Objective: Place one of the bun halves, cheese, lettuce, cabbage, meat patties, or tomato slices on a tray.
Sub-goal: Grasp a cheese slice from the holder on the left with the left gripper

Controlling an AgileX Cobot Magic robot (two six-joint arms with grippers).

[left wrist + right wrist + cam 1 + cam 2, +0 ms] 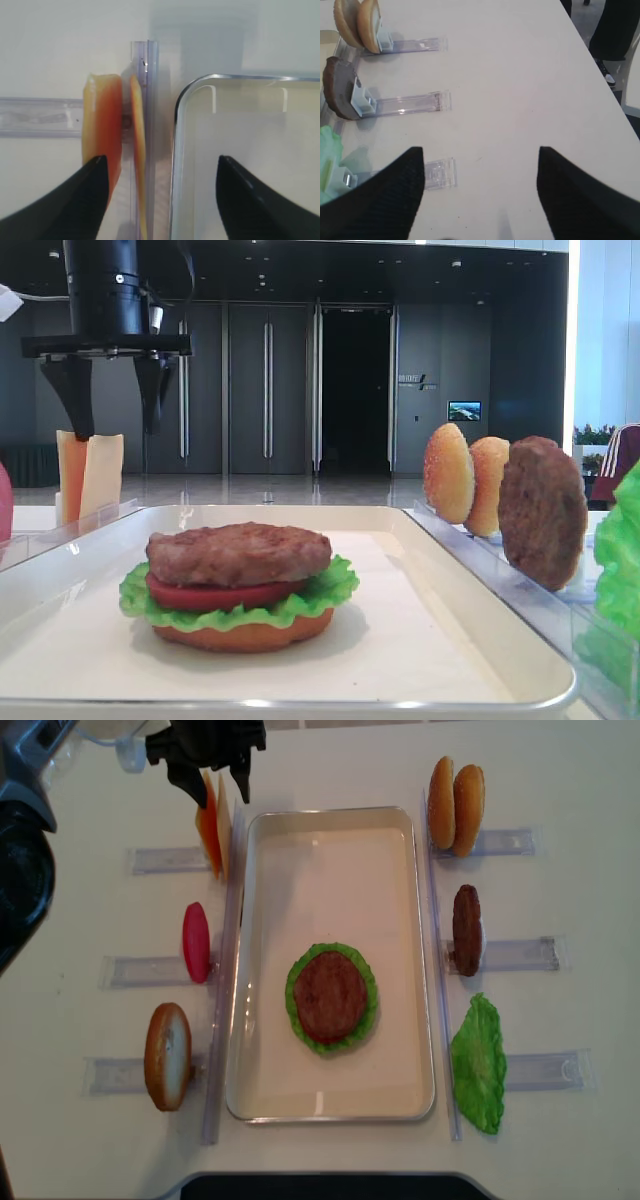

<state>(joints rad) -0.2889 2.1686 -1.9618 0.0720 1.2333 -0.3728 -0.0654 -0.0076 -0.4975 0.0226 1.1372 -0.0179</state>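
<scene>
Two upright cheese slices (90,475) (210,835) (102,125) stand in a clear rack by the far left corner of the white tray (300,512) (330,814) (175,150). My left gripper (115,400) (218,790) (161,165) hangs open just above them, its left finger over the outer slice and its right finger over the tray. On the tray sits a stack of bottom bun (245,635), lettuce (330,585), tomato (215,595) and meat patty (238,550) (330,995). My right gripper (481,160) is open and empty over bare table.
The right racks hold two bun halves (455,805) (357,22), a patty (466,928) (337,95) and a lettuce leaf (478,1065). On the left racks stand a tomato slice (196,942) and a bun half (167,1055). The table's edge runs at the right (600,75).
</scene>
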